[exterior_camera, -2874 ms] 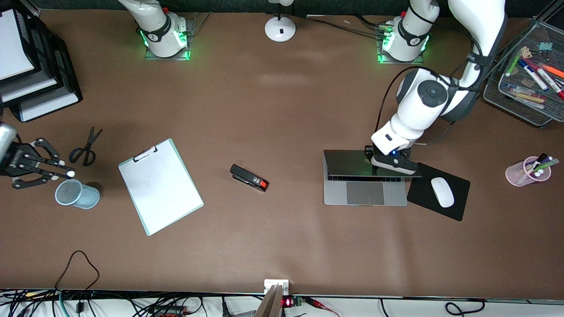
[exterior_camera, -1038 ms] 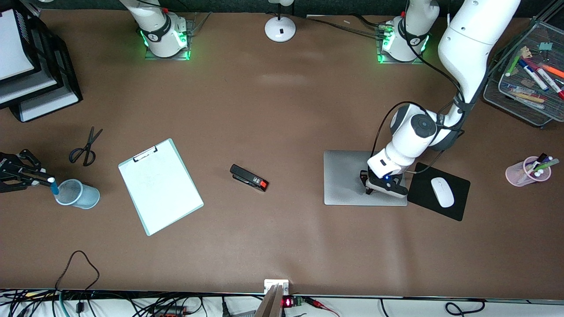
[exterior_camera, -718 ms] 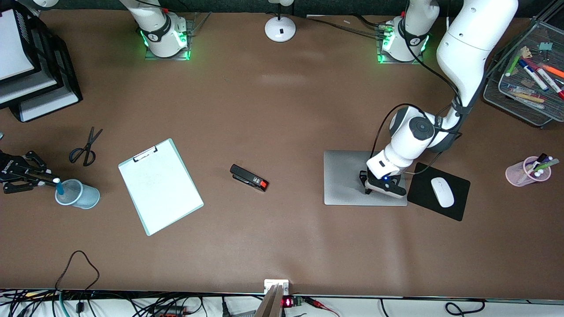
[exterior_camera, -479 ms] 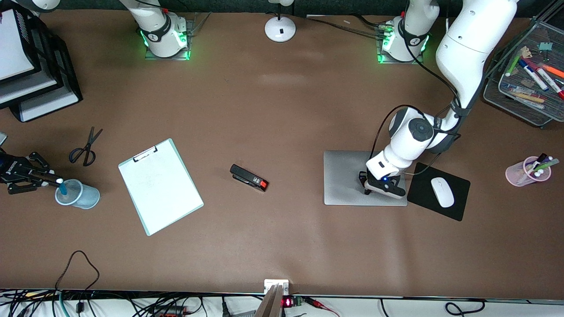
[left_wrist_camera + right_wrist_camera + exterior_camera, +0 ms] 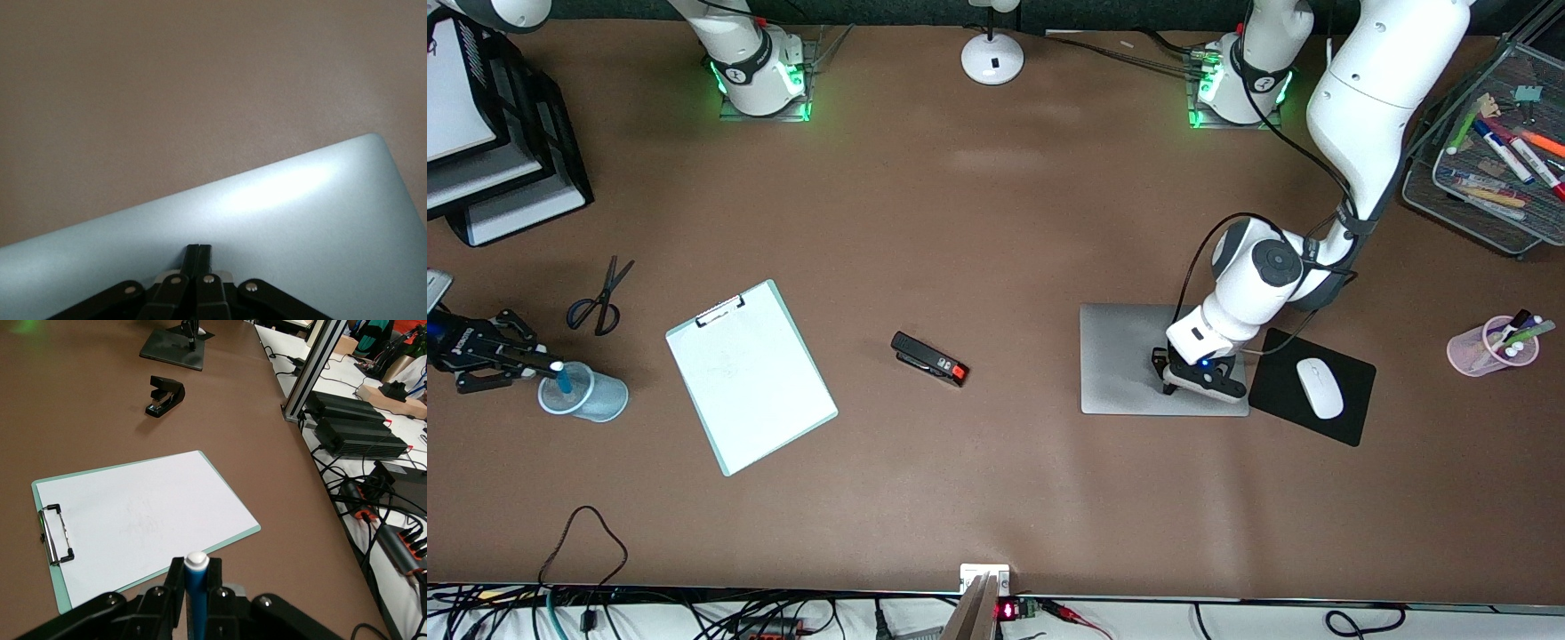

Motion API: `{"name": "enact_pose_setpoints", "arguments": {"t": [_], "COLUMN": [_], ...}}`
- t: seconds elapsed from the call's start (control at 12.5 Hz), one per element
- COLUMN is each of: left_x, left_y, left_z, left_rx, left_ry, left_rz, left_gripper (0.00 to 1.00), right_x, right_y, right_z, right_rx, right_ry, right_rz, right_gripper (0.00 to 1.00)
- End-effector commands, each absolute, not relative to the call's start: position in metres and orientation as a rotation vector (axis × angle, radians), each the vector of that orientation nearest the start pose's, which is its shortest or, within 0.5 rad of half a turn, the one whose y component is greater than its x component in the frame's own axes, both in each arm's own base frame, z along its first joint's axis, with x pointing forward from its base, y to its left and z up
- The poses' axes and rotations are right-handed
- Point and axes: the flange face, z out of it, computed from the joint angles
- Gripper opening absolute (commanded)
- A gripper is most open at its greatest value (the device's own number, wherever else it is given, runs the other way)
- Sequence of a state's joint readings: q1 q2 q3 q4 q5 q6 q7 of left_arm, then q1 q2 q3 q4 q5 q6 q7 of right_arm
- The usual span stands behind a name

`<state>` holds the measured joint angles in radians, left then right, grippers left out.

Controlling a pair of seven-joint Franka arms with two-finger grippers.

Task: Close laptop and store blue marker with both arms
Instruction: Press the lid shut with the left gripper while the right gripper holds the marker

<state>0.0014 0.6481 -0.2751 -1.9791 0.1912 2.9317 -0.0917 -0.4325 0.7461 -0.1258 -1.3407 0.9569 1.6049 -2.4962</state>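
Flanking the cup (image 5: pixel 583 393), scissors (image 5: pixel 600 293) and clipboard (image 5: pixel 750 374); right tool (image 5: pixel 551 366) clamps blue marker (image 5: pixel 565 380).

left arm: reaches out from its base, elbow bent, wrist angled down | left gripper (image 5: pixel 1199 380): fingers (image 5: pixel 198 257) pressed together, tips down on the laptop (image 5: pixel 1120 356) lid | right arm: bent, gripper held well above the table | right gripper (image 5: pixel 550 366): clamped on the blue marker (image 5: pixel 562 377), pale cap end between the jaws
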Motion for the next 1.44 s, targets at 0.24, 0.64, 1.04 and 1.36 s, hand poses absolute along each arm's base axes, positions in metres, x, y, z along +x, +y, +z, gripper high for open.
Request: {"name": "enact_pose_setpoints", "arguments": {"t": [0.24,0.64,1.04,1.36], "left_x": [0.637,0.643,0.631,0.615], "left_y": [-0.175,-0.196,-0.203,-0.185], "left_z": [0.237,0.329,0.426,0.502], "left_rx": [-3.151,-3.101,-3.046,-3.078], "left_ry": [0.489,0.506,0.491,0.431], "left_rz": [-0.354,-0.042,0.181,0.382], "left_gripper": [0.0,0.0,0.0,0.02], "right_x": [0.646,0.646,0.645,0.65], "right_y": [-0.299,-0.3,-0.305,-0.309], "right_z": [0.288,0.266,0.251,0.247], "right_rx": [2.136,2.173,2.166,2.158], "right_ry": [2.442,2.434,2.419,2.404], "right_rz": [1.435,1.43,1.426,1.411], "right_gripper": [0.08,0.08,0.08,0.08]}}
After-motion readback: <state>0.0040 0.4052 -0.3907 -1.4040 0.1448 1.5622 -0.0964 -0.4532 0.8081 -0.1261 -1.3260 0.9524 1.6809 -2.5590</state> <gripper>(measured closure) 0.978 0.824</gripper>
